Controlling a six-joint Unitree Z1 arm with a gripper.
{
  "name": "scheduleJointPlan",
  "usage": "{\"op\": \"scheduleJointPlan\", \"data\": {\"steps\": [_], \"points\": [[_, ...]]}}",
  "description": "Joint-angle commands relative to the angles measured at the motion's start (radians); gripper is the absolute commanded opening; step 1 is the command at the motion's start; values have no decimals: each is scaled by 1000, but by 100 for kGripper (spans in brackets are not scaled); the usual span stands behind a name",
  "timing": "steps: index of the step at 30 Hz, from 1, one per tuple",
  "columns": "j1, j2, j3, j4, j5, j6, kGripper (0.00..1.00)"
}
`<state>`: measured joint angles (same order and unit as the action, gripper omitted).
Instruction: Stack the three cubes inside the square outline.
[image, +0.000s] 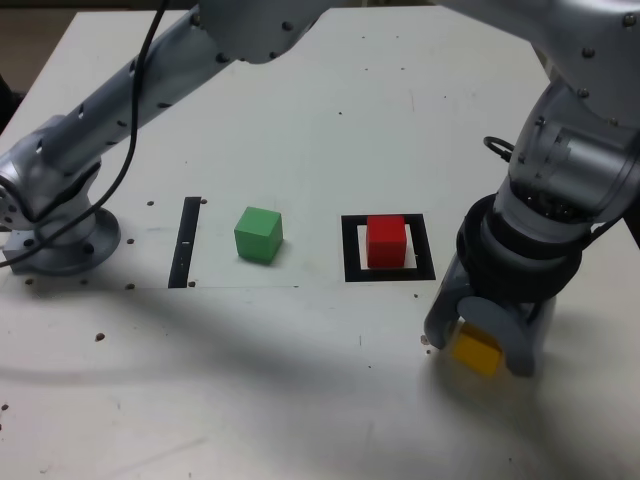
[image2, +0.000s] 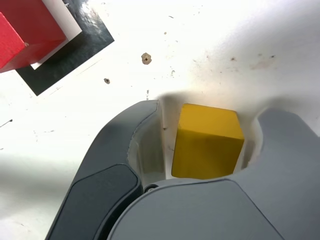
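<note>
The yellow cube (image: 477, 353) rests on the table near the front, at the exterior view's right, between the two fingers of my gripper (image: 478, 350). In the wrist view the yellow cube (image2: 207, 142) sits deep between the jaws of the gripper (image2: 212, 112), with a thin gap showing on each side, so the gripper is open around it. The red cube (image: 386, 240) stands inside the square outline (image: 350, 268), just behind and to the left of the gripper. The green cube (image: 258, 235) stands alone further left. The wrist view also catches the red cube (image2: 25, 35) and a corner of the outline (image2: 75, 55).
A narrow black strip (image: 185, 243) lies left of the green cube. The arm's base (image: 60, 235) is bolted at the table's left, and the arm arches over the back of the table. Small screw holes dot the white surface.
</note>
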<state>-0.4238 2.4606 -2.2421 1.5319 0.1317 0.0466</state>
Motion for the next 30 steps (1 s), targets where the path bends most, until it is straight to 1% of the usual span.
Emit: {"op": "scheduleJointPlan", "data": {"steps": [1, 11, 16, 20, 24, 30], "points": [[-1, 4, 1, 5, -2, -2, 33], [-1, 4, 1, 9, -3, -3, 33], [-1, -17, 4, 24, 9, -11, 33], [2, -69, 22, 48, 26, -27, 33], [15, -144, 61, 62, 41, -65, 33], [47, -235, 137, 61, 49, -112, 33]]}}
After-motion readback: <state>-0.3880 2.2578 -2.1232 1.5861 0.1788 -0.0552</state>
